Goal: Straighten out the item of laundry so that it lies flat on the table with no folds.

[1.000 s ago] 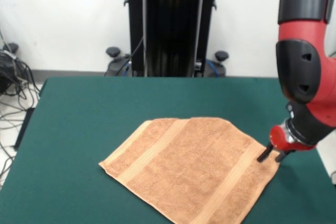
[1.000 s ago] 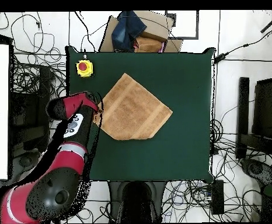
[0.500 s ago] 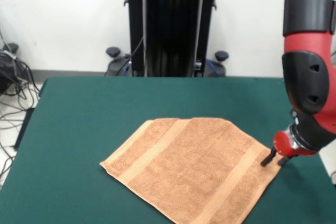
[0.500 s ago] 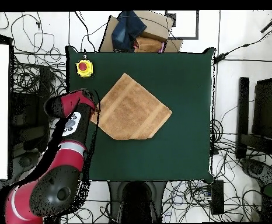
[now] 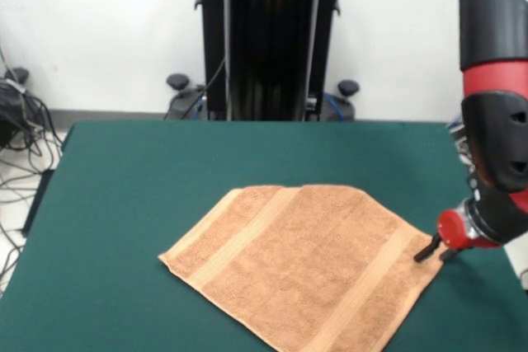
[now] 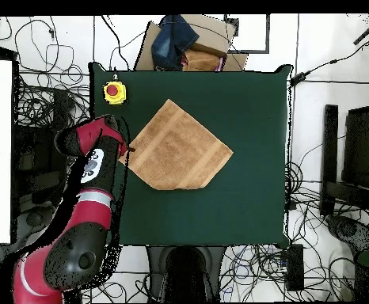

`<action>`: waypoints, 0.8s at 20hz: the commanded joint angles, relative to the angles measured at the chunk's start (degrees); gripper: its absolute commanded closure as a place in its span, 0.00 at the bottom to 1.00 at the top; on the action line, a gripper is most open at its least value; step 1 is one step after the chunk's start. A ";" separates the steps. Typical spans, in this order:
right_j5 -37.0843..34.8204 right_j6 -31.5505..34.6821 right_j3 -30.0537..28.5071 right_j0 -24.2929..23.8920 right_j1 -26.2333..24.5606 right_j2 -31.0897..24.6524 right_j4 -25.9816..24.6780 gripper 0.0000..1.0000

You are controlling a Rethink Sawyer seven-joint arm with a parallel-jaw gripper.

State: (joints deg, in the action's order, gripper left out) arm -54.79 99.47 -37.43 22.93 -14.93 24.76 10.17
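Front view, from the left: bare green desk (image 5: 124, 195), then the orange-tan towel (image 5: 301, 265) lying at a slant across the lower middle of the frame, spread nearly flat, a woven stripe band near each short end. Its upper edge looks cut off at an angle, perhaps a corner tucked under. At the right edge of the frame, the claw (image 5: 436, 251) is down at the towel's right corner, its two dark fingers (image 5: 426, 249) a little apart; whether they pinch the cloth, I cannot tell. Overhead view: a yellow box with a red button (image 6: 114, 92) sits at the desk's upper left corner, the towel (image 6: 178, 147) left of centre.
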 commanded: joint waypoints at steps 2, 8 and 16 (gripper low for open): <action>3.04 21.50 4.74 3.81 -7.46 -4.91 4.08 0.00; 3.19 21.98 3.91 4.19 -7.40 -4.53 3.83 0.00; 3.55 19.93 -3.52 4.84 -1.80 -6.55 3.70 0.00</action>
State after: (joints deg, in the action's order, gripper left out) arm -55.76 99.49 -35.18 24.88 -15.90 25.81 9.73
